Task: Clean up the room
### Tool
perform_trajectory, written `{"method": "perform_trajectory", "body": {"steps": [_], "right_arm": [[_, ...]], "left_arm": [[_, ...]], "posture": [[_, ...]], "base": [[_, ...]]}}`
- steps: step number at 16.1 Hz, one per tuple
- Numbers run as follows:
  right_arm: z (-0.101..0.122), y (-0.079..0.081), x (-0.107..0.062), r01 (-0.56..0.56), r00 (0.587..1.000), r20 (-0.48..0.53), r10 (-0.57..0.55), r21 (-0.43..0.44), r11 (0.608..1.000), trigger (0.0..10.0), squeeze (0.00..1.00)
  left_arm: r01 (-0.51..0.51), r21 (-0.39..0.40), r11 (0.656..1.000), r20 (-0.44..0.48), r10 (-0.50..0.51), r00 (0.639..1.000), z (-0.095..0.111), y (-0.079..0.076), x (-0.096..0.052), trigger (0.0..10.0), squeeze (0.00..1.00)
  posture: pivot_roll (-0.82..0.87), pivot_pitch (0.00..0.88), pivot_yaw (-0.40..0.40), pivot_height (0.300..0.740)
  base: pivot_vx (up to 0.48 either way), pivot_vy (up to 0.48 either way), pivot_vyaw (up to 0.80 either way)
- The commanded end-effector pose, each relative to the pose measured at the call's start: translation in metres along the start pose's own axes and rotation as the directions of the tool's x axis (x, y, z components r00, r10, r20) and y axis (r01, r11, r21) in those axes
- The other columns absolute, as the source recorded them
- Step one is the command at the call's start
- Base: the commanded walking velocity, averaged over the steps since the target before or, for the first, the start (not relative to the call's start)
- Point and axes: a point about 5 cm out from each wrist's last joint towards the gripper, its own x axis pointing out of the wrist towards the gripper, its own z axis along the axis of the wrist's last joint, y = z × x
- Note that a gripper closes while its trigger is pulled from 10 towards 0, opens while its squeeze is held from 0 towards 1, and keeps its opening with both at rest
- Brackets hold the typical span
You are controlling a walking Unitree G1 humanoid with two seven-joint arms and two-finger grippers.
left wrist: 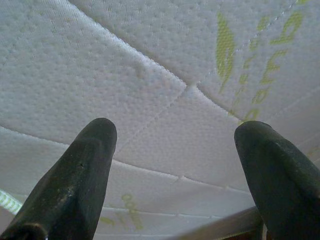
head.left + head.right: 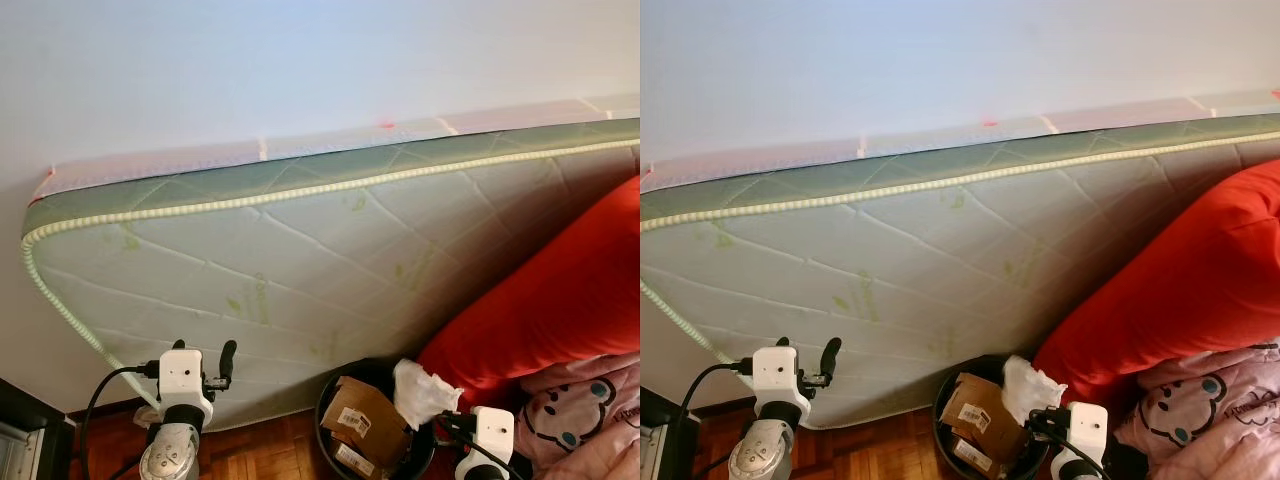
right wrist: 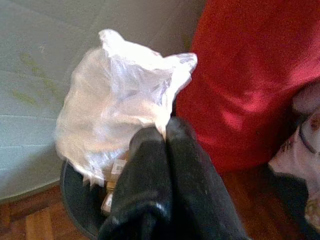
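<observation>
Leaning against the white wall [image 2: 250,60], a quilted mattress [image 2: 300,260] spans the far side, its long axis running left to right. Red bedding [image 2: 560,300] and a pink printed blanket [image 2: 590,410] crowd the right. Between them, on wood floor [image 2: 250,450], stands a black bin [image 2: 330,420] holding cardboard boxes [image 2: 365,415]. Right gripper [image 3: 167,132], fingers pressed together, pinches a crumpled white plastic bag [image 3: 120,105] above the bin. Left gripper [image 1: 175,145], fingers spread, faces the mattress.

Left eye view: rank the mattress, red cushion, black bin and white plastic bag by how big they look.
1. mattress
2. red cushion
3. black bin, partly hidden and cut off by the frame
4. white plastic bag, pinched in the right gripper
</observation>
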Motion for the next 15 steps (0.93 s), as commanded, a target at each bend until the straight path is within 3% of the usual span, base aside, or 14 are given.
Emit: {"method": "perform_trajectory", "body": {"steps": [1, 2, 4, 10, 15], "right_arm": [[0.061, 0.011, 0.019, -0.029, 0.949, 0.314, 0.044, -0.054, 0.998, 10.0, 0.00], [0.102, 0.022, 0.024, -0.043, 0.872, 0.480, 0.093, -0.115, 0.992, 10.0, 0.00], [0.107, 0.030, 0.023, -0.064, 0.861, 0.495, 0.116, -0.122, 0.991, 10.0, 0.00], [0.087, 0.020, 0.016, -0.065, 0.914, 0.393, 0.100, -0.101, 0.993, 10.0, 0.00], [0.093, 0.022, 0.023, -0.058, 0.920, 0.381, 0.090, -0.096, 0.994, 10.0, 0.00]], "left_arm": [[0.001, -0.008, 1.000, -0.005, -0.001, 1.000, 0.000, -0.003, -0.002, 10.0, 0.00], [0.003, -0.008, 1.000, 0.000, -0.003, 1.000, 0.002, -0.003, -0.002, 10.0, 0.00], [0.008, -0.008, 1.000, 0.006, -0.008, 1.000, 0.005, -0.004, -0.001, 10.0, 0.00], [0.000, -0.008, 1.000, 0.001, 0.000, 1.000, 0.006, -0.003, -0.003, 10.0, 0.00], [-0.002, -0.009, 1.000, 0.010, 0.002, 1.000, 0.010, -0.003, 0.003, 10.0, 0.00]], "posture": [[-0.08, 0.092, -0.070, 0.740], [-0.08, 0.089, -0.068, 0.740], [-0.08, 0.086, -0.067, 0.740], [-0.08, 0.066, -0.065, 0.740], [-0.07, 0.055, -0.068, 0.740]], "base": [[0.000, 0.000, 0.00], [0.000, 0.000, 0.00], [0.000, 0.000, 0.00], [0.000, 0.000, 0.00], [0.000, 0.000, 0.00]]}}
